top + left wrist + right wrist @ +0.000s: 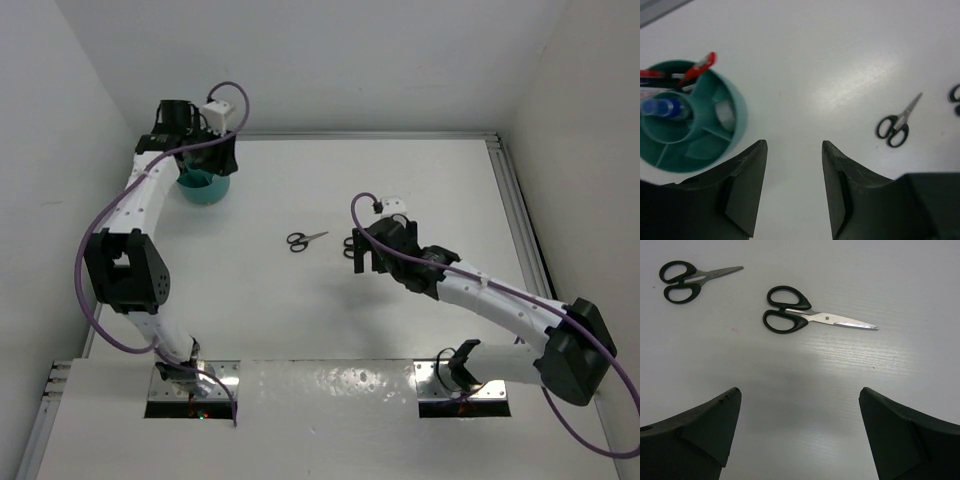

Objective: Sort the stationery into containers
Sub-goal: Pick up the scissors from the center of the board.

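The left arm reaches far left, the left gripper (pixel 792 185) spread open just by the teal organiser (pixel 741 116), while the right arm bends toward the middle, the right gripper (pixel 800 432) spread wide above the scissors (pixel 826 318).

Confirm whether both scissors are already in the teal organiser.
No, the nearer scissors and the farther scissors lie on the table before the right gripper.

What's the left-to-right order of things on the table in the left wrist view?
teal organiser → scissors → second scissors, only a handle loop showing at the right edge. The open left gripper spans the bottom of the picture, so it is left out of the order.
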`<state>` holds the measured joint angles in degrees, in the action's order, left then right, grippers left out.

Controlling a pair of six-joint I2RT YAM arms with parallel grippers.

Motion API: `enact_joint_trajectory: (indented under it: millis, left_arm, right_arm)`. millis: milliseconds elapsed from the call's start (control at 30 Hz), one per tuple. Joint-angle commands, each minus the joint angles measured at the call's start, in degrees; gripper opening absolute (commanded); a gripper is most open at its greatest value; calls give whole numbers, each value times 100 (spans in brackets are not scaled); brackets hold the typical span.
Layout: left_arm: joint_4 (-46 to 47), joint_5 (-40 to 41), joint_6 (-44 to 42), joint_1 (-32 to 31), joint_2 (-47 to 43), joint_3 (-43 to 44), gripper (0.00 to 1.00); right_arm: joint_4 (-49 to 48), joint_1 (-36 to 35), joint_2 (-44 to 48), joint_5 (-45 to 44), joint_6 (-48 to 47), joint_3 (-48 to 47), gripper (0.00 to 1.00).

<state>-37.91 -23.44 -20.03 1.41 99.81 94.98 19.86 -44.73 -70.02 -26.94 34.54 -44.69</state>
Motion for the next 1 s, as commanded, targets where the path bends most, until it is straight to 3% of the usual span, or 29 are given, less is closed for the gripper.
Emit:
enact_joint_trajectory:
  millis: [0,100,233,467,967]
  left_arm:
    - [-488,-29,-614,-676,-190,-6,46]
    - [-770,-187,-731,-1273,55,-190,46]
    - [-429,-143,-449,-1871,240,-725,43]
    - [511,893,-186,-2750,653,-1508,41]
    - [592,1474,-97,-2953,1690,-1140,36]
  right_arm:
    - [18,192,85,39,219,-84,99]
    - [-26,272,23,101,377,-58,99]
    - [-70,272,49,224,483,12,99]
    - [124,289,234,198,421,171,99]
    - [-43,483,480,585,650,663,99]
